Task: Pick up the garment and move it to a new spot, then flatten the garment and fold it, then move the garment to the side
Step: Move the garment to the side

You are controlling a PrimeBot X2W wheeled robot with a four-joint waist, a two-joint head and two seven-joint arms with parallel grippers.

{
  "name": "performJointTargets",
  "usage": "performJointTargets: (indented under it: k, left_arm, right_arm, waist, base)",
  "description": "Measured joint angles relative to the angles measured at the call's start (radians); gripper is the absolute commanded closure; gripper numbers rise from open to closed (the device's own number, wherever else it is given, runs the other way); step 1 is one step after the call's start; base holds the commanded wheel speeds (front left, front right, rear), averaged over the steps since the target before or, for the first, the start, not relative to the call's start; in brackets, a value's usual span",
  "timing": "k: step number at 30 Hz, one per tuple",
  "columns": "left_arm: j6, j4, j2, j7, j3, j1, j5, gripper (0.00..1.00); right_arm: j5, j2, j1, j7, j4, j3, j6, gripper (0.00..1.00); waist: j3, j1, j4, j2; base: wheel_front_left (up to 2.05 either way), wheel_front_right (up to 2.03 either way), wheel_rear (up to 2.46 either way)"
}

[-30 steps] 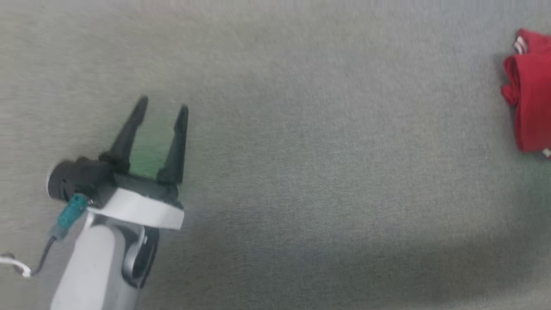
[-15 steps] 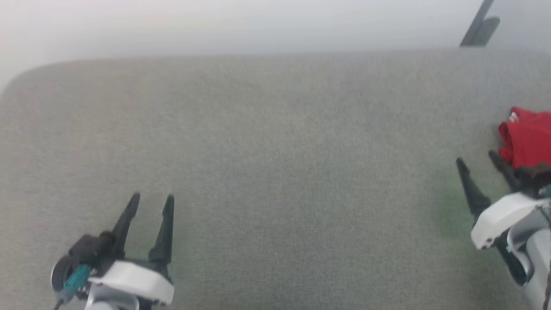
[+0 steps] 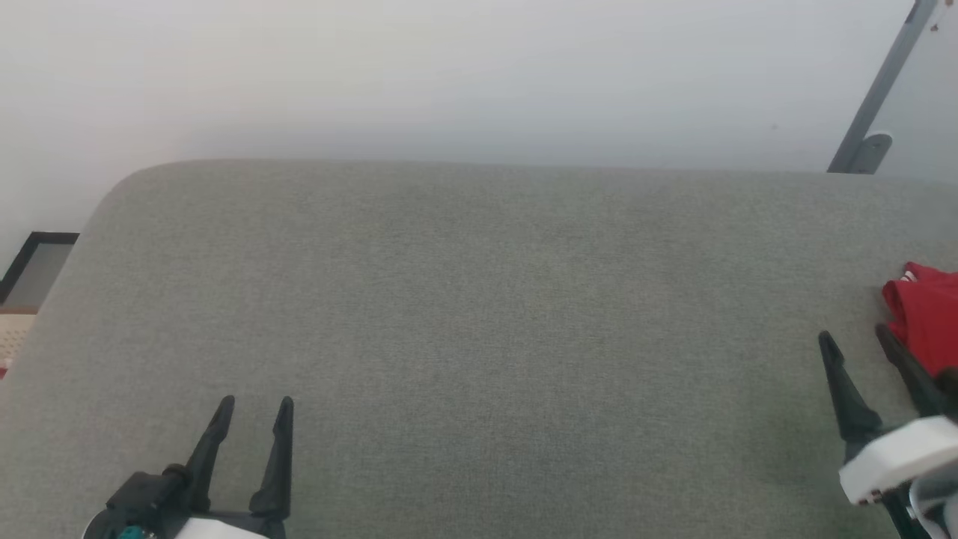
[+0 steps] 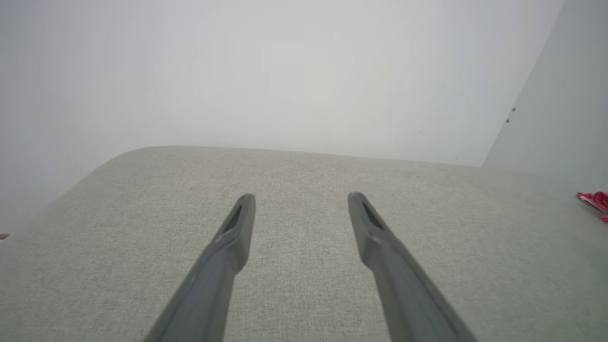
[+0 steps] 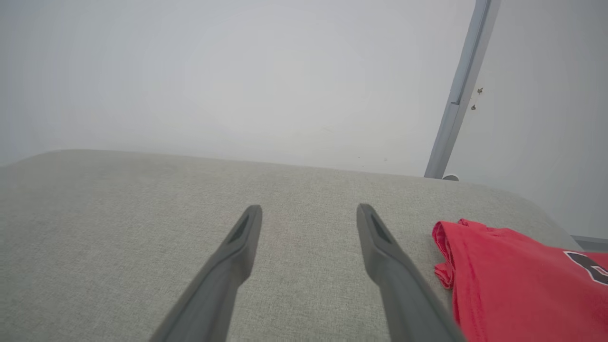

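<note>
Grey woven fabric covers the counter [image 3: 479, 299], which spans the head view from its rounded far-left corner to the right edge, with a pale wall [image 3: 449, 75] behind it.

The garment [image 3: 928, 322] lies at the far right edge of the head view, about mid-height, a bunched red heap cut off by the frame. In the right wrist view the garment [image 5: 513, 275] fills the lower right, folded over on itself with a rumpled edge facing left. Part of a black, white-outlined number [image 5: 593, 268] shows at the right edge. In the left wrist view it is a small red scrap [image 4: 593, 199] at the far right.

The left end effector [image 3: 256, 404] sits at the lower left of the head view, its two dark fingers spread wide and pointing up the frame with bare fabric between them. It holds nothing and is well apart from the garment.

The right end effector [image 3: 854, 335] is at the lower right, its fingers also spread wide and empty. The finger nearer the frame edge lies just beside the garment's lower left edge; whether it touches the cloth cannot be told. In its own wrist view the right end effector [image 5: 309, 208] points toward the wall, with the garment just right of its right-hand finger.

A grey metal strip [image 3: 879, 90] slants up the wall at the upper right. A dark frame [image 3: 37, 266] sits past the counter's edge at the left.
</note>
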Motion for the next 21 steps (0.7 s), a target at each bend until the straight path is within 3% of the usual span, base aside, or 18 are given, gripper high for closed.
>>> performJointTargets:
  k: [9,21]
  left_arm:
    - [0.0,-0.071,-0.016,0.0,0.005,0.049,-0.004,0.0]
    - [0.0,-0.066,-0.018,0.0,0.008,0.045,-0.007,0.0]
  right_arm:
    - [-0.032,0.066,0.16,0.026,-0.163,-0.127,0.0,0.0]
    - [-0.064,0.106,0.181,0.077,-0.255,-0.167,0.0,0.0]
  waist:
    - [0.015,0.0,0.009,0.0001]
    - [0.03,0.0,-0.009,0.0]
  base:
    - [0.0,0.0,0.0]
    - [0.0,0.0,0.0]
